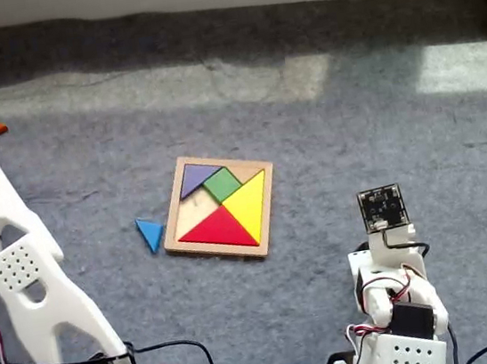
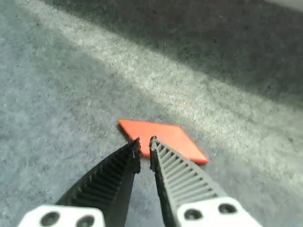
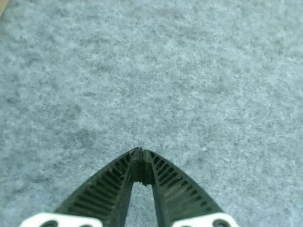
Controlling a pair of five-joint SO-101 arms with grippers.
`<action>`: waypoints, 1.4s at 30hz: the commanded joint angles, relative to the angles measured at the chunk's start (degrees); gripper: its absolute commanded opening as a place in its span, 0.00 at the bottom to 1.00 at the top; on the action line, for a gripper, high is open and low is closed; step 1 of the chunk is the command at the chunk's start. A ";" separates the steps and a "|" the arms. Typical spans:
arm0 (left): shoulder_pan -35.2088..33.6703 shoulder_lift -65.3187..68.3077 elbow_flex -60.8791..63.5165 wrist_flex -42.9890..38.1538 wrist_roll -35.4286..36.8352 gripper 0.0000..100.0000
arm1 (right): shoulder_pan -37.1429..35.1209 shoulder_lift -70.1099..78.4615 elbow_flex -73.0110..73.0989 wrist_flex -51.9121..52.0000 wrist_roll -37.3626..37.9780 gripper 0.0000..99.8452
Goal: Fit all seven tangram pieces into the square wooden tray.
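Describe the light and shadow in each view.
High view: a sunlit band crosses the grey carpet behind the square wooden tray, which lies outside it. Left wrist view: a bright diagonal strip runs beyond the orange parallelogram piece, dark shadow past it. Right wrist view: even light, no hard shadow.

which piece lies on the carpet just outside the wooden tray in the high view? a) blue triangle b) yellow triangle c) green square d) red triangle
a: the blue triangle lies on the carpet beside the tray, outside its rim.
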 commanded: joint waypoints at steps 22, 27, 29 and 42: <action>1.45 7.69 -6.73 11.43 -10.11 0.06 | 0.75 -0.75 3.82 0.31 -0.09 0.01; 2.33 2.86 -6.73 23.30 -12.57 0.06 | 0.75 -0.75 3.82 0.31 -0.09 0.01; 2.68 -0.22 -6.73 27.08 -12.48 0.06 | 0.75 -0.75 3.82 0.31 -0.09 0.01; 1.63 -9.36 -5.41 11.78 -2.73 0.06 | 0.75 -0.75 3.82 0.31 -0.09 0.01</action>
